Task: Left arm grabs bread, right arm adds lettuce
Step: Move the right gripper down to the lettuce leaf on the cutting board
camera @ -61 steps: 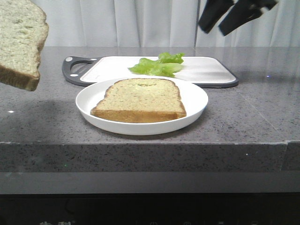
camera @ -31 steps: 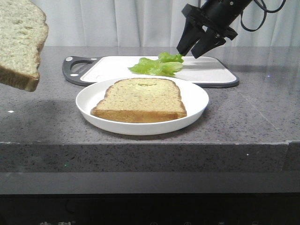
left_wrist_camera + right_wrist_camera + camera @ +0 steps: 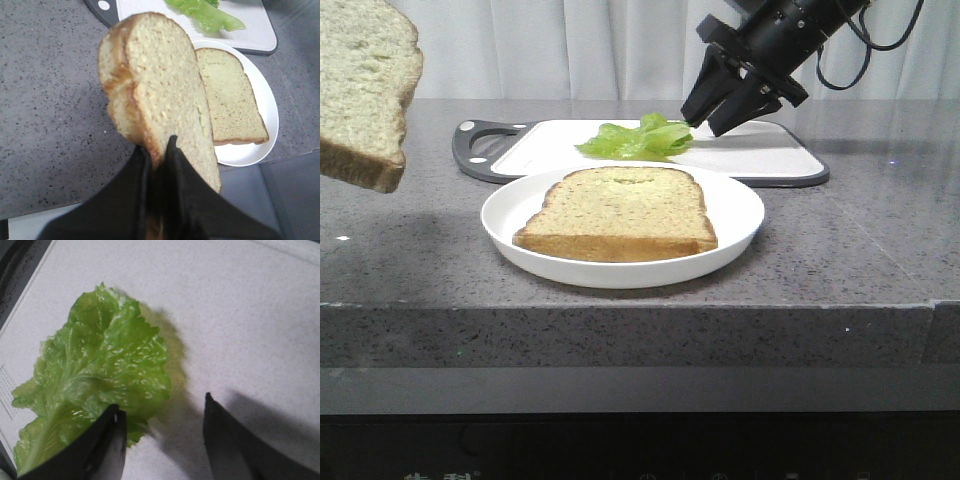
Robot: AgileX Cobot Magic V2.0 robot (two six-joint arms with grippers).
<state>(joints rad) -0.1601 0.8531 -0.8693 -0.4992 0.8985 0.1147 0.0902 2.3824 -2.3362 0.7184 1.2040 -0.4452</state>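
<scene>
The left arm's gripper [image 3: 159, 150] is pinched on the thick slice of bread [image 3: 160, 95], its two black fingers pressed against the slice's lower edge, one on each face; in the front view the same bread [image 3: 365, 90] hangs in the air at about 10 o'clock from the white plate [image 3: 740, 225], well clear of the grey speckled surface [image 3: 860, 250]. On that plate lies a thinner slice [image 3: 620, 213], flat, with its rounded top toward the back. Behind the plate, at its 12 o'clock, sits a white cutting board [image 3: 760, 150] with a dark rim and handle, and the lettuce [image 3: 635, 140] lies flat on it near the middle. The right arm's gripper [image 3: 712, 118] comes down from about 1 o'clock, tilted, with its fingers spread apart and their tips at the right end of the leaf, just above the board. In the right wrist view the gripper [image 3: 162, 412] is plainly parted: one finger [image 3: 107, 440] overlaps the lettuce [image 3: 100, 375] at the edge of the leaf, close to its pale rib, while the other finger [image 3: 225, 440] stands over bare white board beside the leaf, apart from it. Most of the leaf extends away from the fingertips rather than between them, so only its near edge falls inside the gap. Whether the overlapping finger actually touches the leaf cannot be told. A thin black cable [image 3: 880, 45] loops beside the right arm at the back.
</scene>
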